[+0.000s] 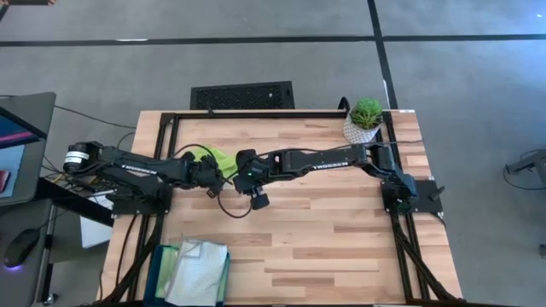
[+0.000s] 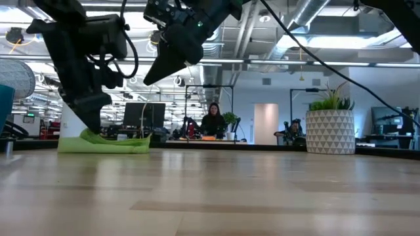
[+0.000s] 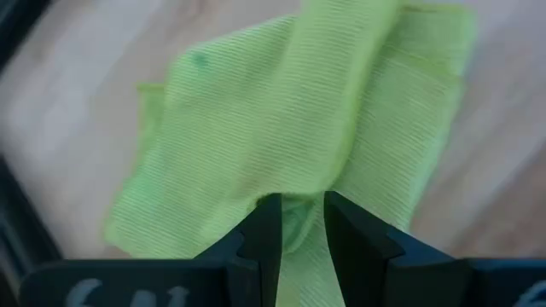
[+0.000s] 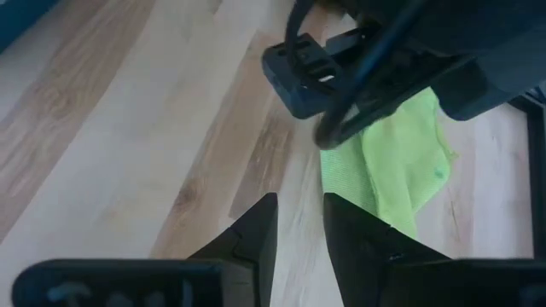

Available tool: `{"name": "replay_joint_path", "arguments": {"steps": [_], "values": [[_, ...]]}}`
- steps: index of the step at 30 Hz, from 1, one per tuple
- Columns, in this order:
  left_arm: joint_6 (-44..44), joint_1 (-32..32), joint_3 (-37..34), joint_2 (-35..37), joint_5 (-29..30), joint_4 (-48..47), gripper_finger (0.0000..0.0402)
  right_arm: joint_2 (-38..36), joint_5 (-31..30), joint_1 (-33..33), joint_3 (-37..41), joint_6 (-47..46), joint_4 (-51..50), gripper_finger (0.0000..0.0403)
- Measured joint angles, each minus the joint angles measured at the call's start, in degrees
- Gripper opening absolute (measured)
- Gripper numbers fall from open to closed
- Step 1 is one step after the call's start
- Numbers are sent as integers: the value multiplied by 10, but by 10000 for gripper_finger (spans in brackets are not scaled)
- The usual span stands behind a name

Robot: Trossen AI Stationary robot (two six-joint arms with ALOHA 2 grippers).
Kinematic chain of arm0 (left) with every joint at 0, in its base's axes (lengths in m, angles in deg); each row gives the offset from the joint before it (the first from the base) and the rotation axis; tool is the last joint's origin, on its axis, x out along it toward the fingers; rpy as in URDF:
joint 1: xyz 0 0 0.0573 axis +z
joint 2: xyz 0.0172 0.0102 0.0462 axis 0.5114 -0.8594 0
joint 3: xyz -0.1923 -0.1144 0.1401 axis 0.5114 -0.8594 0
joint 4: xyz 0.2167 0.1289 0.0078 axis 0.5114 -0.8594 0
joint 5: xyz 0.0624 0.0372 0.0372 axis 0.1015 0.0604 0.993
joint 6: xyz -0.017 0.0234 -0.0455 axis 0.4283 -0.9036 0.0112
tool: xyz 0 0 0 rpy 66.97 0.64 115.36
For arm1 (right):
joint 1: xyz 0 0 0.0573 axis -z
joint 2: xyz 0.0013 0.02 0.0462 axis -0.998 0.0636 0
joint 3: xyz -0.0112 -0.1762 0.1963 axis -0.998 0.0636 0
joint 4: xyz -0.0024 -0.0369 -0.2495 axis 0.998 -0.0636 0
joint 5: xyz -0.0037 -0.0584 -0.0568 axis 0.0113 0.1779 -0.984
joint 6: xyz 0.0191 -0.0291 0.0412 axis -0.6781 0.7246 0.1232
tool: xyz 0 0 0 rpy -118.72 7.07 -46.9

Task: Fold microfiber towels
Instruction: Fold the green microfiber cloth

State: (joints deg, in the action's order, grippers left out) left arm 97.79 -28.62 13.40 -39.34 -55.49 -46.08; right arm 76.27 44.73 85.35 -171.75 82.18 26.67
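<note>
I count one teal bin [image 1: 159, 275] at the worktop's front-left corner holding pale towels [image 1: 198, 271] (number unclear), one lime green towel [image 3: 290, 136] near the back-left edge under my part-open left gripper [image 3: 294, 223], right gripper [image 4: 299, 226] narrowly parted, empty.

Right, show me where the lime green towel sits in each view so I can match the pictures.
High view: lime green towel, upper left of the table, partly under the arms.
Low view: far left, lying flat on the tabletop under the left arm.
Left wrist view: fills the centre; a fold shows between the left end effector's fingers.
Right wrist view: right of centre, below the other arm.
Shared landmark: the left arm, directly over the towel.
</note>
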Motion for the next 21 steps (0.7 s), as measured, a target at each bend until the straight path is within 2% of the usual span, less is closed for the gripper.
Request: {"name": "replay_joint_path", "arguments": {"steps": [5, 10, 17, 21], "values": [[-21, 27, 0, 0, 20, -1, 83, 0, 0, 3, 0, 0, 0, 120], [-45, 57, 0, 0, 73, -1, 83, 0, 0, 5, 0, 0, 0, 120], [-57, 111, 0, 0, 118, -6, 83, 0, 0, 5, 0, 0, -6, 120], [-56, 135, 0, 0, 122, -8, 83, 0, 0, 5, 0, 0, -9, 120]]}}
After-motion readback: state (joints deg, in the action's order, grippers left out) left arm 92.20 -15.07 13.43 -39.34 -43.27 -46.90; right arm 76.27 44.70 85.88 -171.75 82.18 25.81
